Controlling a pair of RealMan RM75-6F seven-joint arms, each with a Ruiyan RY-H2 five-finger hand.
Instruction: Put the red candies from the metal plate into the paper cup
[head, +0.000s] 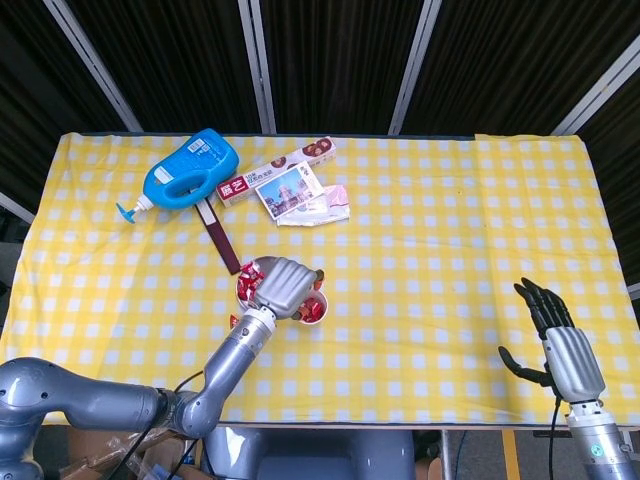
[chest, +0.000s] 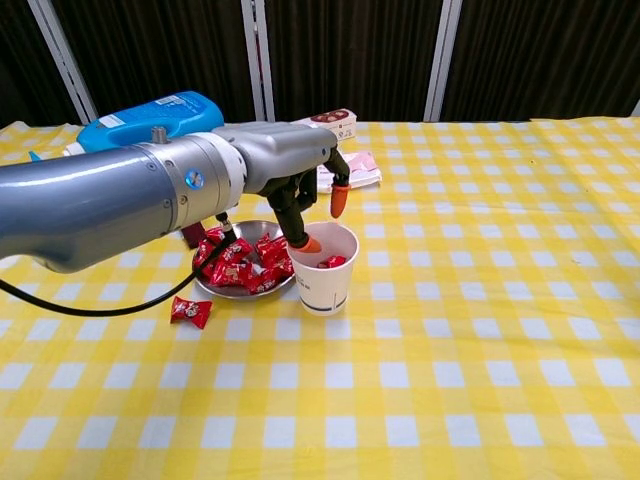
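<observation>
The white paper cup (chest: 323, 270) stands just right of the metal plate (chest: 219, 290), which holds several red candies (chest: 240, 262). My left hand (chest: 295, 185) hovers over the cup's rim with its orange-tipped fingers (chest: 340, 200) apart and nothing between them. A red candy (chest: 331, 262) lies inside the cup. One loose candy (chest: 190, 311) sits on the cloth in front of the plate. In the head view my left hand (head: 283, 284) hides most of the plate and part of the cup (head: 313, 311). My right hand (head: 558, 340) hovers open near the table's front right edge.
A blue bottle (head: 188, 170), a long snack box (head: 278, 170), a postcard (head: 290, 192) on a pink packet and a dark brown strip (head: 218, 235) lie at the back left. The yellow checked tablecloth (head: 450, 230) covers the table.
</observation>
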